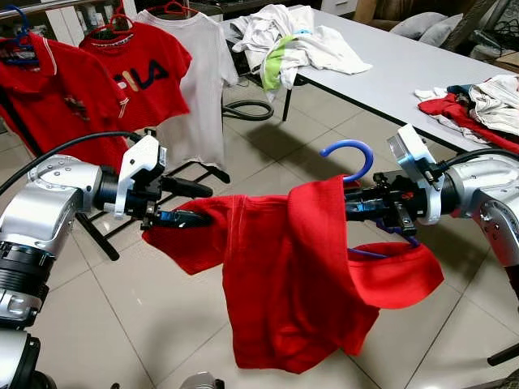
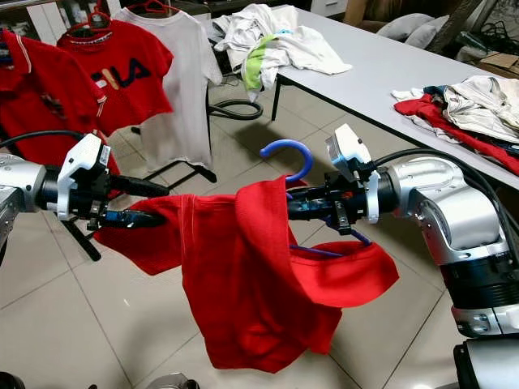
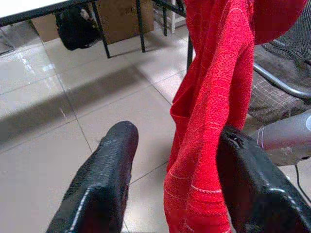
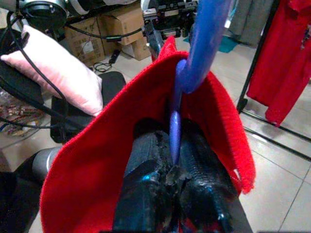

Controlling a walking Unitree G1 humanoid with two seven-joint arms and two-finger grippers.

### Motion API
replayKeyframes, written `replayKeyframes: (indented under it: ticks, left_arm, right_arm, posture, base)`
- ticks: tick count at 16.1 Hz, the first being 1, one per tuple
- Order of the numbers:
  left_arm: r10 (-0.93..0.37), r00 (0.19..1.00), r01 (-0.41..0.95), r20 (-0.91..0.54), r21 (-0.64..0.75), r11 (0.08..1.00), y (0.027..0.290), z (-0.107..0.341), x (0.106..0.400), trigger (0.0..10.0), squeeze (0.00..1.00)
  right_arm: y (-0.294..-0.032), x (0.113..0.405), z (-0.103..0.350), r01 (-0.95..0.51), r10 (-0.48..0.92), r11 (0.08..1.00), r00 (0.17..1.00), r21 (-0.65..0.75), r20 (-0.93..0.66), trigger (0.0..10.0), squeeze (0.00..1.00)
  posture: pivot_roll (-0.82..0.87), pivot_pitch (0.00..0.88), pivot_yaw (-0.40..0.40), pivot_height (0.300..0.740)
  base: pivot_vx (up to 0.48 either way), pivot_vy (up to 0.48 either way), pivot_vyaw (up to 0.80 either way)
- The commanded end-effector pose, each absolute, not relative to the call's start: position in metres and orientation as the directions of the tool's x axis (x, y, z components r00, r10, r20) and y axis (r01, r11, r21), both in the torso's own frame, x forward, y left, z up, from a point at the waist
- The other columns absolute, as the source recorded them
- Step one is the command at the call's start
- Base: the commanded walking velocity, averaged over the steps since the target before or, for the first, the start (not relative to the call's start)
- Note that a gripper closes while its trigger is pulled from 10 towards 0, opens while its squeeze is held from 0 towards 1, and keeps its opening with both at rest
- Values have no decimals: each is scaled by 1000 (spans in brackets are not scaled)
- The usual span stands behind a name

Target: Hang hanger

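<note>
Both arms reach inward at chest height over the tiled floor (image 1: 81, 324). The right gripper (image 1: 357, 204) is clenched on the blue hanger (image 1: 350, 154), hook pointing up, while the left gripper (image 1: 195, 204) stands parted around a fold of the red shirt (image 1: 280, 275) draped between them.

Two black fingers (image 3: 102, 189) stand apart at the bottom of the frame, red cloth (image 3: 214, 121) hanging between them against the right one. Tiled floor (image 3: 58, 107) lies behind; a cardboard box (image 3: 121, 19) sits at top centre.
</note>
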State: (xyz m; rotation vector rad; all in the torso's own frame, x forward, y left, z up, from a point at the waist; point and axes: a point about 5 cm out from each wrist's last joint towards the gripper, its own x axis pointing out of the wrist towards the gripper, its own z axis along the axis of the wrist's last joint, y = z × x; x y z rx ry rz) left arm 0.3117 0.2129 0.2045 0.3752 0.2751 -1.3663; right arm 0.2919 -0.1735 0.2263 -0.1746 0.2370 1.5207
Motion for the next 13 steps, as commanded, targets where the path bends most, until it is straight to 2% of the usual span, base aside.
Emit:
replayKeyframes:
  ticks: [1, 13]
  left_arm:
    - [-890, 180, 983, -419, 96, 154, 214, 203, 311, 0, 0]
    - [-846, 214, 976, -488, 77, 202, 231, 193, 311, 0, 0]
  right_arm:
    - [-177, 291, 234, -999, 971, 32, 25, 26, -238, 0, 0]
    - [-178, 288, 232, -999, 970, 5, -8, 53, -245, 0, 0]
  posture:
    - [-44, 0, 2, 740]
    - [-41, 0, 5, 740]
  base:
    - [0, 0, 0]
    - [0, 0, 0]
